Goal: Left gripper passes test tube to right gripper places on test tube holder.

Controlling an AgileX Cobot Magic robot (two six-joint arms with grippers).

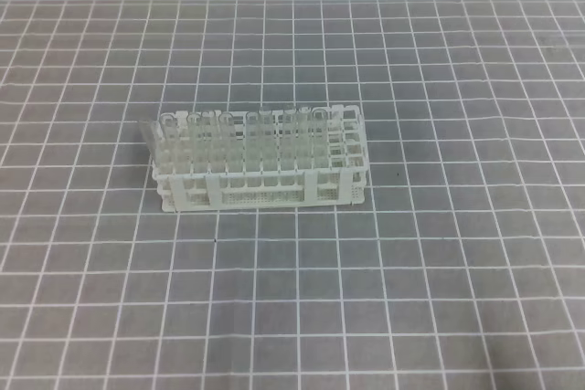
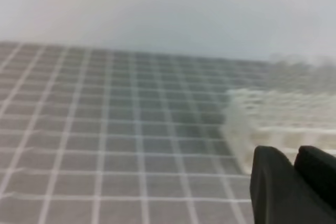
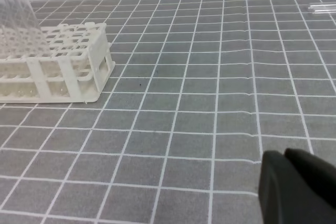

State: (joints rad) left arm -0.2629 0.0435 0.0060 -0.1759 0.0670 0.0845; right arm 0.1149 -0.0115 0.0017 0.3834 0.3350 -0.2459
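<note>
Exterior high view: only a dark blurred bit of the right arm appears, at the bottom edge right of centre.

Left wrist view: only a blurred black part of the left gripper (image 2: 296,182) shows at the lower right corner, two dark rounded shapes side by side with a narrow notch between them. Whether the jaws are parted or closed cannot be read.

Right wrist view: the right gripper (image 3: 299,187) shows as a black mass at the lower right corner. Jaw state not readable. Nothing seen held in either.

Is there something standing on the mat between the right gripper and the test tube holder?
Nothing visible does. In the right wrist view only bare checked mat lies between the right gripper and the test tube holder.
</note>
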